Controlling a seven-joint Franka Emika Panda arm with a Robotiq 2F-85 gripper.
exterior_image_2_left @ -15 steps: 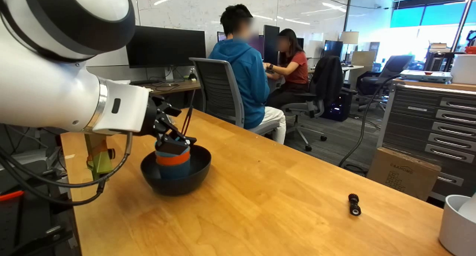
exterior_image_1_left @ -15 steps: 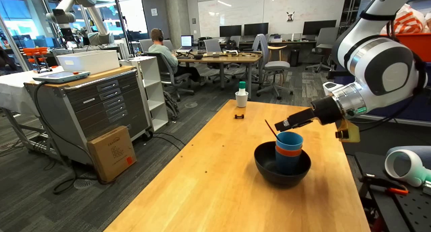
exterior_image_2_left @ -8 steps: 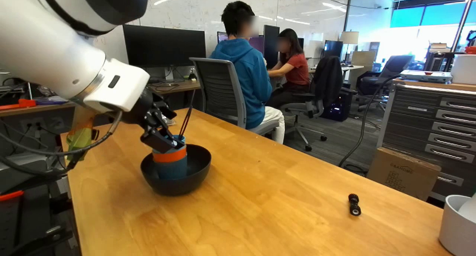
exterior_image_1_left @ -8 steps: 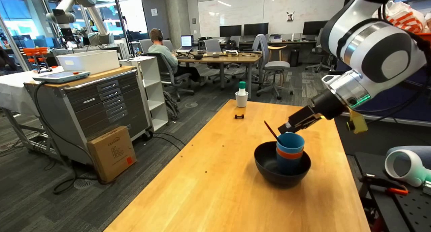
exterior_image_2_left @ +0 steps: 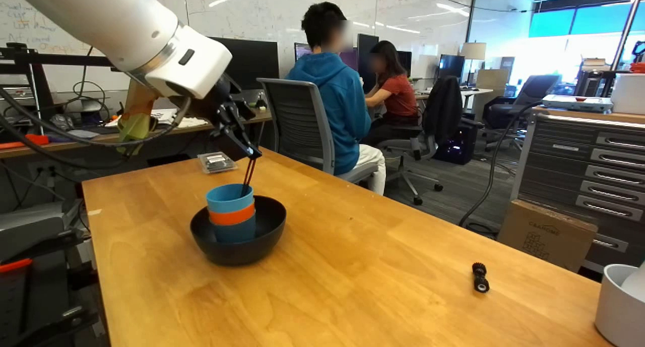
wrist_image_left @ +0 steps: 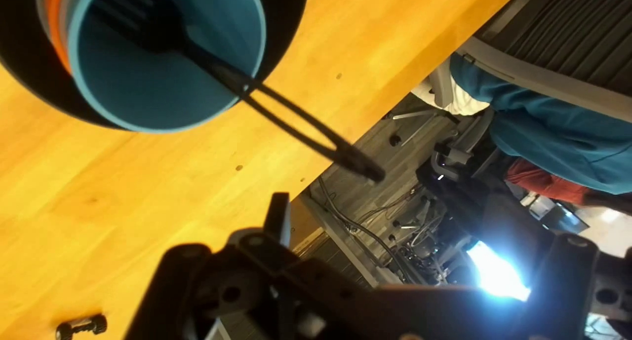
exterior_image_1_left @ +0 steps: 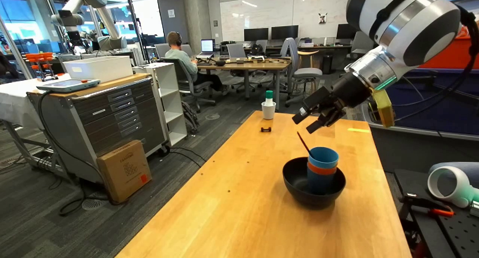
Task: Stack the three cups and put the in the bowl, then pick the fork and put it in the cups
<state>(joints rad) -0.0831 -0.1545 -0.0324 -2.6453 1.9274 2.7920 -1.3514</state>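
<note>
Three nested cups stand upright in the black bowl [exterior_image_1_left: 314, 202]: light blue [exterior_image_2_left: 230, 202] on top, an orange band [exterior_image_2_left: 232, 216] in the middle, dark teal-blue [exterior_image_2_left: 235, 231] at the bottom. The dark fork [wrist_image_left: 296, 119] leans in the top cup, tines down inside and handle sticking out past the rim, as both exterior views also show. Above and behind the stack, my gripper [exterior_image_1_left: 305, 123] is open, its fingers spread with nothing between them. In the wrist view the fork's handle end lies just beyond the fingers [wrist_image_left: 279, 214], apart from them.
On the wooden table [exterior_image_1_left: 224, 213] lie a small black wheeled axle [exterior_image_2_left: 480, 277] and a clear packet [exterior_image_2_left: 216, 162]. A white cup [exterior_image_1_left: 268, 111] holding a green-capped bottle stands near the table's edge. A chair [exterior_image_2_left: 297, 120] with a seated person is close beside the table.
My gripper has risen from the cup rim and drawn away from the stack, turning so both fingers show. The fork stays leaning in the cups, which stand almost where they were.
</note>
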